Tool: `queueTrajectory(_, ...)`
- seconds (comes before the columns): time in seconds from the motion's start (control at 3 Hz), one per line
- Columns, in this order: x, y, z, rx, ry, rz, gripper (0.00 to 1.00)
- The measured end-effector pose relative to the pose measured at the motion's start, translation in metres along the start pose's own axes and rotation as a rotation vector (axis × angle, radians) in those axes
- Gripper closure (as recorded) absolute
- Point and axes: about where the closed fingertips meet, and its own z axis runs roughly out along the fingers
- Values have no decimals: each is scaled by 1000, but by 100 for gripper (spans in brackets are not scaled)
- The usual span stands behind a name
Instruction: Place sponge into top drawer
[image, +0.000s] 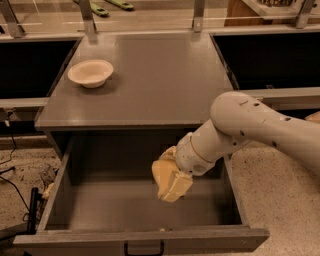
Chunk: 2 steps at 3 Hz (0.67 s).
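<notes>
The top drawer (150, 239) is pulled open below the grey counter, its small black handle (144, 248) at the front centre. My gripper (168, 181) hangs inside the open drawer, right of its middle and a little above the floor. It is shut on the sponge (161, 173), a pale yellow lump that shows between the cream fingers (177, 188). The sponge's outline is mostly hidden by the fingers. My white arm (250, 125) reaches in from the right.
A cream round bowl (90, 73) stands on the counter top (160, 75) at the back left. Dark open bays flank the counter. Cables and a small pale object (47, 190) lie on the speckled floor left of the drawer.
</notes>
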Motion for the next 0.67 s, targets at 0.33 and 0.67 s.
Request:
queueTrajectory(0.33, 8, -4, 6, -5, 19, 12, 100)
queueTrajectory(0.67, 36, -3, 33, -38, 43, 71, 100)
